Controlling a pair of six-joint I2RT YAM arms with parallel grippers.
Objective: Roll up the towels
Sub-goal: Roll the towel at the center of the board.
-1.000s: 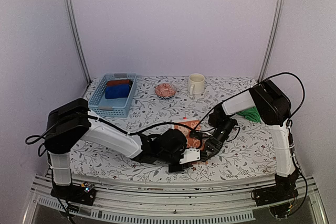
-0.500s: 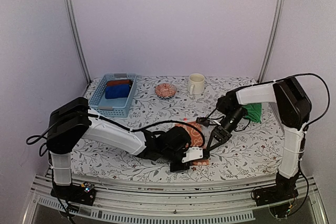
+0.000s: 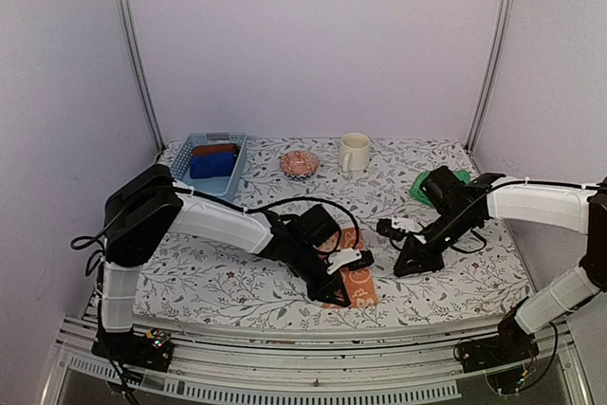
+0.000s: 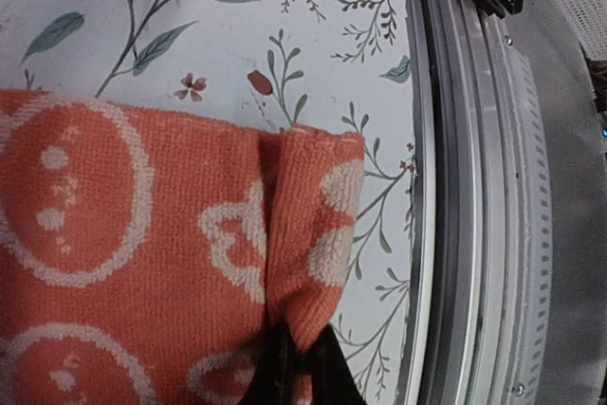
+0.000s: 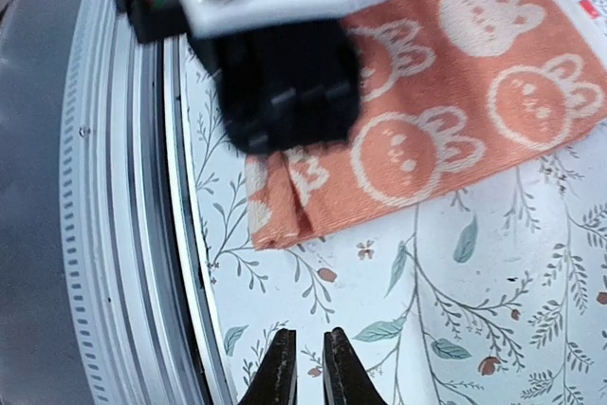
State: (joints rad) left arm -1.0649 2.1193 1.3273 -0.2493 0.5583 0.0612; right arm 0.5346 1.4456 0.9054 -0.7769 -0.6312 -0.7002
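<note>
Now the left claw (image 4: 296, 359) is clenched on a raised fold at a corner of the orange towel (image 4: 133, 253) — the rest lying flat on the desk (image 4: 237, 16) beyond its tips — while the right claw (image 5: 305, 367), barely parted and empty, hovers with that towel just ahead.

White rabbit-and-circle prints on orange towel (image 3: 358, 289); plain green towel (image 3: 420, 189); floral table cover (image 3: 237, 272); blue basket (image 3: 213, 137).
</note>
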